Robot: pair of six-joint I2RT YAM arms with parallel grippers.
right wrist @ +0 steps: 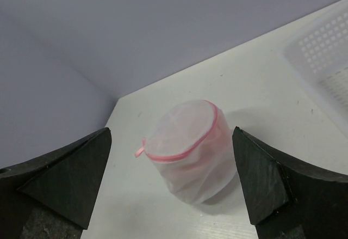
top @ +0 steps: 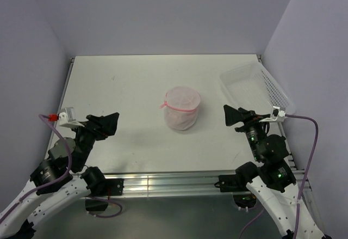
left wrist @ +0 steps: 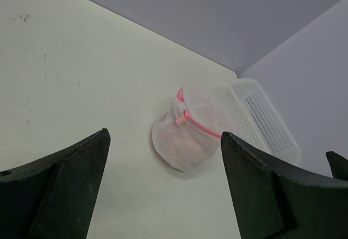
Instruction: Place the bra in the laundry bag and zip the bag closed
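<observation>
The laundry bag (top: pixel 182 108) stands upright near the middle of the surface (top: pixel 125 86), a small drum of white mesh with a pink zipper line running round its top rim. Where the rim shows, the zipper looks drawn closed; its far side is hidden. A pink pull tab (top: pixel 162 106) sticks out on the bag's left. Through the mesh a pale pink mass fills the lower part of the pouch, the bra (top: pixel 179 121), lying wholly inside.

Neither claw touches the bag. The left claw (top: pixel 113 121) hovers high near the front left, well apart from the bag and aimed at it, its dark fingers (left wrist: pixel 70 190) spread wide with nothing between them. The right claw (top: pixel 231 115) sits at the front right, also clear of the bag and facing it, released and equally bare; in its wrist view the pouch is framed in the gap between the two fingers (right wrist: pixel 266 184).

A white perforated plastic basket (top: pixel 247 89) rests at the far right of the surface, apart from the bag. The surface is off-white with a few faint scuff marks (left wrist: pixel 22 17). Plain lavender walls close in on three sides. Purple cables (top: pixel 310 141) trail from both arms.
</observation>
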